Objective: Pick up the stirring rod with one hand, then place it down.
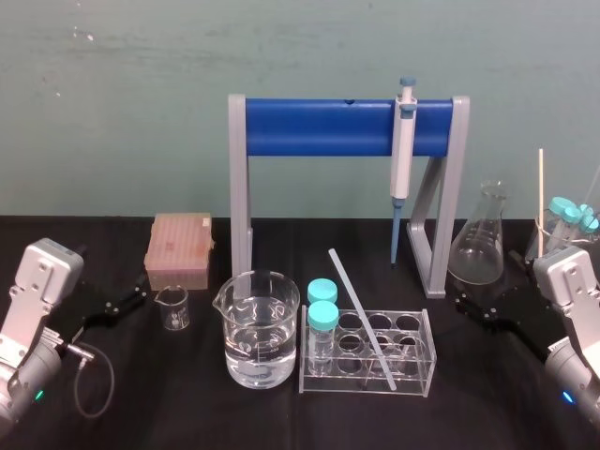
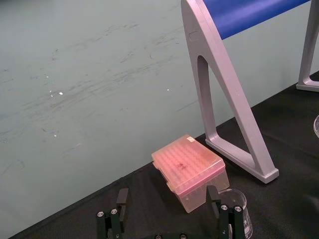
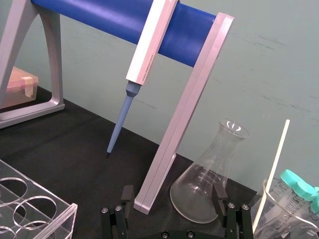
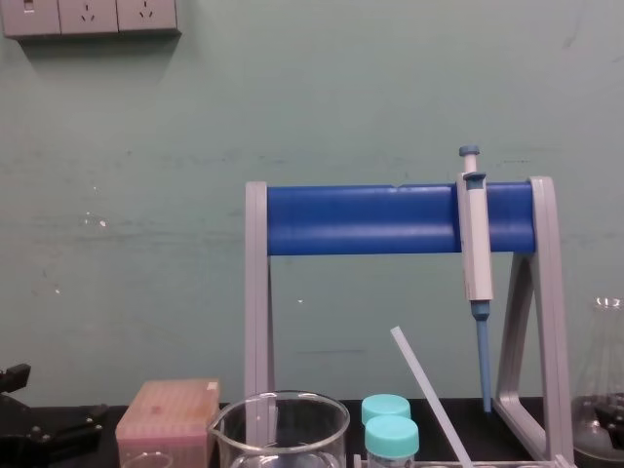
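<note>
**Rod Leaning in the Rack, Both Claws Spread and Standing Off**

The stirring rod, a long, straight, whitish translucent stick of about pencil thickness, is leaning diagonally across the clear acrylic test-tube rack in the middle of the black table. Its upper end is pointing up and back toward the left. Its lower end is going down at the rack's front right, though whether it is sitting inside a well or resting across the top is hard to tell. In the chest view it is slanting upward in front of the grey stand with the blue crossbar.

The left gripper is lying low at the table's left side. The right gripper is lying at the right side, near the conical glass flask. Both are well apart from the rod. Each wrist view is showing flat fingers spread wide, with nothing between them.

The rod is looking smooth and hard, so flat fingers closing off-centre could be rolling it aside or pinching it askew. Pulling it sideways rather than along its slant could be levering it against the rack and dragging or tipping that light frame. The two teal-capped tubes and the water-filled glass beaker are crowding the rack's left end. The grey-and-blue pipette is hanging behind it, and an arm reaching in carelessly risks knocking any of them. The thin cream stick standing at the far right could also be mistaken for the target.
</note>
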You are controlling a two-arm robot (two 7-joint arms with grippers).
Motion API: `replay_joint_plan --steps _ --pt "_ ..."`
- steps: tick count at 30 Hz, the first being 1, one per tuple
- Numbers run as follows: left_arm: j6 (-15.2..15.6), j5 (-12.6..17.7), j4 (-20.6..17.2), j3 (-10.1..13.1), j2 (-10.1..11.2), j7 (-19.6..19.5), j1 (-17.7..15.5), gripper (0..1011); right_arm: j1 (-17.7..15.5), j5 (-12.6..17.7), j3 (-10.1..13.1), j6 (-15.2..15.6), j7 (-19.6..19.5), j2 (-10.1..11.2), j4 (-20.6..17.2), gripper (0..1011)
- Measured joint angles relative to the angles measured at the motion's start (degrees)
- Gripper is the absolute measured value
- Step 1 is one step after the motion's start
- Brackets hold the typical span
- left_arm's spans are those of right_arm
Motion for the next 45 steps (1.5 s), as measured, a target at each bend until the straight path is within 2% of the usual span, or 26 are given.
replay_joint_plan --steps 45 --pt "0.00 0.00 0.00 0.00 0.00 0.00 0.00 1000 0.00 0.00 0.00 0.00 0.00 0.00 0.00 1003"
